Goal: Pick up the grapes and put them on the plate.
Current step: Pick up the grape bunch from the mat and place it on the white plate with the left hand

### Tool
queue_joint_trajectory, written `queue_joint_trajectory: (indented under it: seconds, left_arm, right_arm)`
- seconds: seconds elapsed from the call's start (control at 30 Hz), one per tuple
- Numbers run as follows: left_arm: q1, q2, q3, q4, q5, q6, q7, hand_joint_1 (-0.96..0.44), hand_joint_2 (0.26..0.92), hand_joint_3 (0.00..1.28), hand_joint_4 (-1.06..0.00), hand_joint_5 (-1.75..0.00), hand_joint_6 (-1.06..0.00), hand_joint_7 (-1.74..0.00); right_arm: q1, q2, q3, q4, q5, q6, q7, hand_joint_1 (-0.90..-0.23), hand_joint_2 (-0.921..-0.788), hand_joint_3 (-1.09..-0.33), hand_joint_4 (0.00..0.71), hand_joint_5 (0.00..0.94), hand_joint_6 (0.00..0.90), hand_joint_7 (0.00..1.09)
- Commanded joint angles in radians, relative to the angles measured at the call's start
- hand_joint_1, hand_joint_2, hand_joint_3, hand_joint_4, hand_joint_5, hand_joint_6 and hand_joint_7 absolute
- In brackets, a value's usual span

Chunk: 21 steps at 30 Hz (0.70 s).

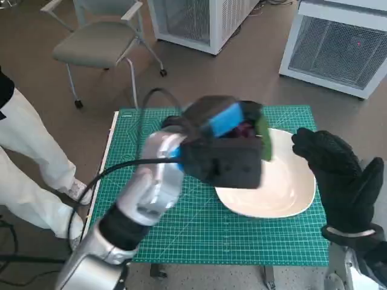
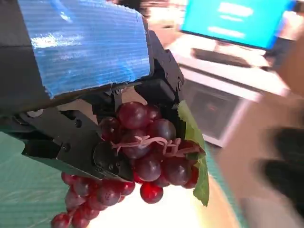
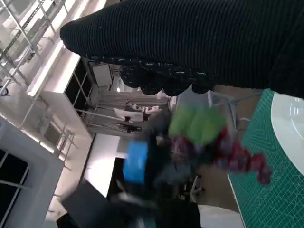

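My left hand (image 1: 224, 145) holds a bunch of dark red grapes (image 2: 142, 156) with a green leaf (image 2: 197, 152), lifted above the near-left part of the white plate (image 1: 284, 187). In the head view the grapes (image 1: 245, 128) and leaf (image 1: 263, 136) peek out past the blue-taped back of the hand. The right wrist view shows the blurred grapes (image 3: 228, 149) hanging in the air beside the plate's rim (image 3: 289, 123). My gloved right hand (image 1: 338, 175) hovers at the plate's right edge with fingers spread, holding nothing.
A green cutting mat (image 1: 145, 139) covers the small table. A grey chair (image 1: 100, 39) stands behind the table, white cabinets (image 1: 338, 42) at the back right. A person's pale-trousered legs (image 1: 30, 169) stand at the left of the table.
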Motion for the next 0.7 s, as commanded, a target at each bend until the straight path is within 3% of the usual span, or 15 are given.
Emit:
queue_joint_trajectory:
  seconds: [0.03,0.17,0.4,0.7]
  left_arm:
    - [-0.071,-0.038,-0.004,0.078,-0.018,-0.064,0.016,0.0,0.916,0.05,-0.66,-1.31,-0.73,-0.94]
    - [-0.101,-0.064,0.005,0.139,-0.037,-0.11,0.02,0.0,0.913,0.07,-0.66,-1.23,-0.69,-1.09]
    - [-0.128,-0.102,0.003,0.227,-0.05,-0.151,0.034,0.0,0.888,0.12,-0.63,-1.4,-0.75,-0.87]
    - [-0.13,-0.127,-0.015,0.278,-0.031,-0.133,0.031,0.0,0.913,0.07,-0.7,-1.31,-0.68,-0.95]
  right_arm:
    - [0.036,-0.006,-0.009,-0.01,0.005,0.022,-0.012,-0.381,-0.921,-0.634,0.416,0.699,0.187,0.97]
    - [0.044,-0.005,-0.013,-0.02,0.007,0.027,-0.015,-0.379,-0.921,-0.634,0.416,0.699,0.187,0.97]
    - [0.058,-0.004,-0.018,-0.044,0.005,0.034,-0.025,-0.377,-0.921,-0.635,0.418,0.701,0.187,0.97]
    - [0.07,-0.002,-0.02,-0.065,-0.002,0.041,-0.041,-0.375,-0.921,-0.636,0.418,0.703,0.187,0.97]
